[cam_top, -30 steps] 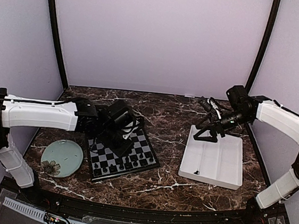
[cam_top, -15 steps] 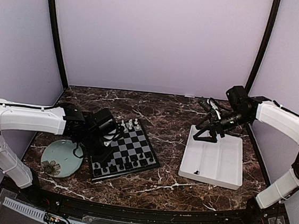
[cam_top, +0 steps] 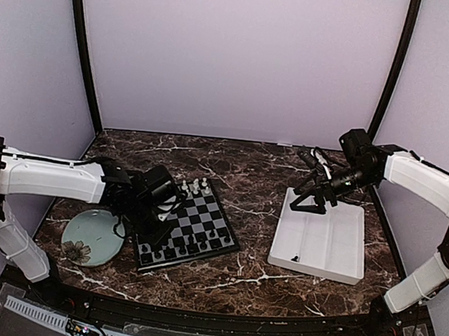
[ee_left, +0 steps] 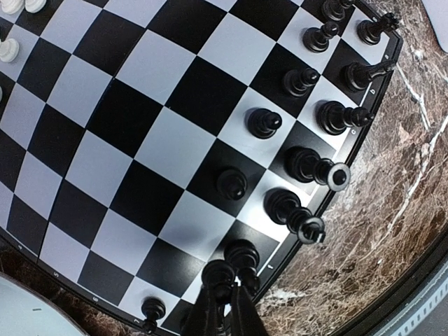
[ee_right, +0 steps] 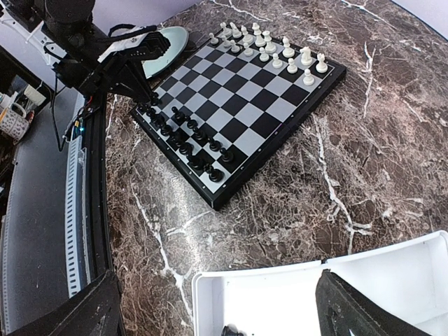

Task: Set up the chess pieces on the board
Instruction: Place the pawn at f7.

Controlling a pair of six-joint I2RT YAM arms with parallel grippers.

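Jaws drawn almost together, your left gripper (ee_left: 225, 292) pinches a black chess piece (ee_left: 218, 271) at the corner of the board (ee_left: 140, 140) nearest the arm bases. Whether that piece's foot touches its square cannot be told from the wrist view. A second black piece (ee_left: 243, 253) stands just beside the jaws. Beyond them the other black pieces (ee_left: 308, 164) run upright in two uneven rows along the same edge of the board. Far past the jaws, at the opposite edge, the white pieces (ee_left: 8, 49) are only just in view.

Seen from above, a pale-green plate (cam_top: 88, 238) lies on the marble table (cam_top: 263, 180) just to the left of those jaws, close beside the board's black border.

Well to the right across the table, your right gripper (ee_right: 217, 280) hangs with its jaws spread wide and empty over the far left rim of a white tray (cam_top: 336, 252). A small dark object (cam_top: 295, 259) lies in the tray, nearer the arm bases than those jaws, and it is too small to name.

From the right wrist, the board sits well ahead of the open jaws. The white pieces line its farther side and the black ones the side toward your left arm.
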